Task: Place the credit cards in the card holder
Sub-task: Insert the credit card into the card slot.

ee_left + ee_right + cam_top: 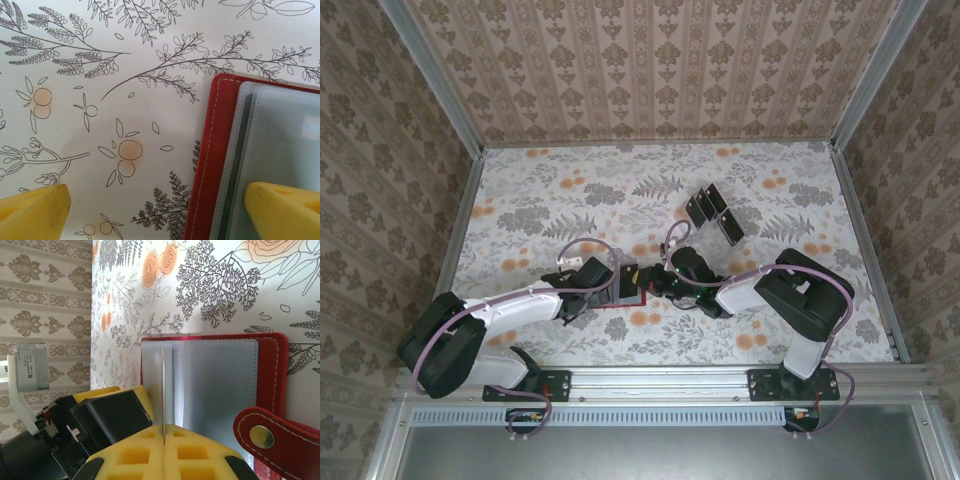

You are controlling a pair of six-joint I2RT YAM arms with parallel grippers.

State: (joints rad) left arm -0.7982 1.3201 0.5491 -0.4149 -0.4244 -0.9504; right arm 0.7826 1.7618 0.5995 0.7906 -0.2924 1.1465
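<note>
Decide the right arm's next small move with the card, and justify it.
Probably ease the right fingers forward, sliding the card into the wallet's grey sleeve: they pinch it edge-on over the open wallet, and the left fingers are open, straddling the wallet's edge.

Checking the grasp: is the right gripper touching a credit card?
Touching. The right wrist view shows the right gripper shut on a thin credit card, seen edge-on, pinched between its yellow fingers over the open red card holder.
</note>
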